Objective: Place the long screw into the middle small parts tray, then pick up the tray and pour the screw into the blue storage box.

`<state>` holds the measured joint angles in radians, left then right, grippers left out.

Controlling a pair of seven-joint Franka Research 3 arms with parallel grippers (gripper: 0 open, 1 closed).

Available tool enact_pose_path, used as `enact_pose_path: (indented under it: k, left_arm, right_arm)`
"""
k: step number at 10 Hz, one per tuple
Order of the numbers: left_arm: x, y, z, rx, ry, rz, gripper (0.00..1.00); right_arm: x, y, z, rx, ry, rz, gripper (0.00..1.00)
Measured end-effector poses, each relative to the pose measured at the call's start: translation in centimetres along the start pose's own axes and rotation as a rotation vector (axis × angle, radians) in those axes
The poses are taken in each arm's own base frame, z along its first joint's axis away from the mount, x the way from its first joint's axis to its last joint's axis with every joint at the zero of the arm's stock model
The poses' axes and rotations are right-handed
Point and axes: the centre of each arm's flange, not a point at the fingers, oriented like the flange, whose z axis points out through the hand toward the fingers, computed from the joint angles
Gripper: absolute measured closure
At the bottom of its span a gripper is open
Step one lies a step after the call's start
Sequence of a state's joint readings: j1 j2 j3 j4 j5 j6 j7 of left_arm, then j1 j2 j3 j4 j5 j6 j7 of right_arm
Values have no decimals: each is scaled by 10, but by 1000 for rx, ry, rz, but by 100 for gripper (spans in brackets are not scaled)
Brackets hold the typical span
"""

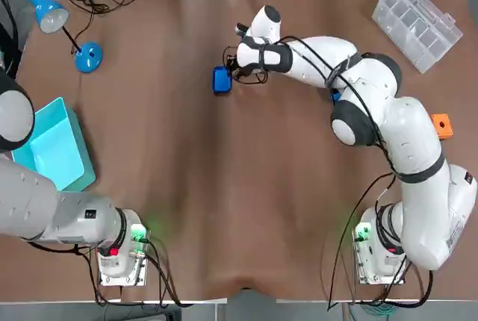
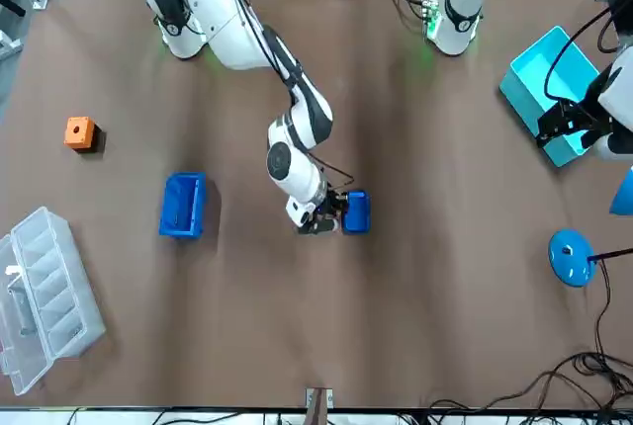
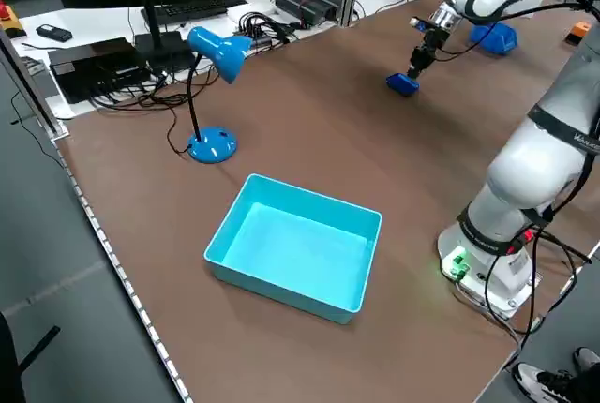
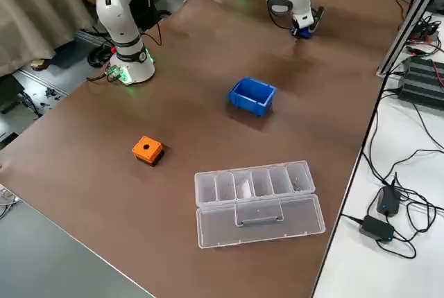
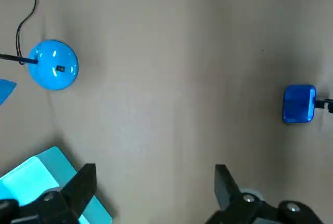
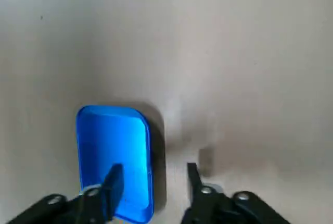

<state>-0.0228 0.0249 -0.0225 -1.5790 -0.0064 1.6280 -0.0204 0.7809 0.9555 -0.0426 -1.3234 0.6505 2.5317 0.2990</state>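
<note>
A small blue tray [image 1: 222, 80] lies on the brown table, at the far middle. My right gripper [image 1: 234, 75] is down at its side. In the right wrist view the tray [image 6: 113, 151] shows a bare blue inside, and the right gripper [image 6: 152, 179] is open astride the tray's side wall, with one finger [image 6: 113, 181] over the inside and the other outside. No screw shows in any view. A dark blue bin [image 2: 183, 205] stands on the robot's right side. My left gripper [image 5: 155, 182] hangs open, parked over the left side near a cyan box [image 1: 52, 148].
A blue desk lamp [image 1: 87, 57] stands at the far left, its head [image 1: 43, 10] beyond it. A clear compartment case [image 1: 417, 22] sits at the far right and an orange block [image 1: 441, 125] at the right edge. Cables run along the far edge.
</note>
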Motion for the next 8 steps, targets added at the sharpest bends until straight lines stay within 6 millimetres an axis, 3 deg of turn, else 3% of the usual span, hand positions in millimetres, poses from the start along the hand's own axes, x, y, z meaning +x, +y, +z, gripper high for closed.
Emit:
enact_pose_path:
  k: [1, 2, 3, 5, 6, 8]
  left_arm:
    - [0, 0, 0, 0, 0, 0, 0]
    - [0, 0, 0, 0, 0, 0, 0]
    - [0, 0, 0, 0, 0, 0, 0]
    - [0, 0, 0, 0, 0, 0, 0]
    - [0, 0, 0, 0, 0, 0, 0]
    - [0, 0, 0, 0, 0, 0, 0]
  right_arm:
    - [7, 8, -7, -24, -13, -5, 21]
    - [18, 15, -25, -68, -41, -29, 19]
    - [31, 21, -56, -119, -73, -67, 16]
    - [57, 36, -146, -185, -150, -190, 14]
    - [71, 54, -200, -213, -179, -250, 13]
    - [95, 111, -304, -295, -208, -329, 11]
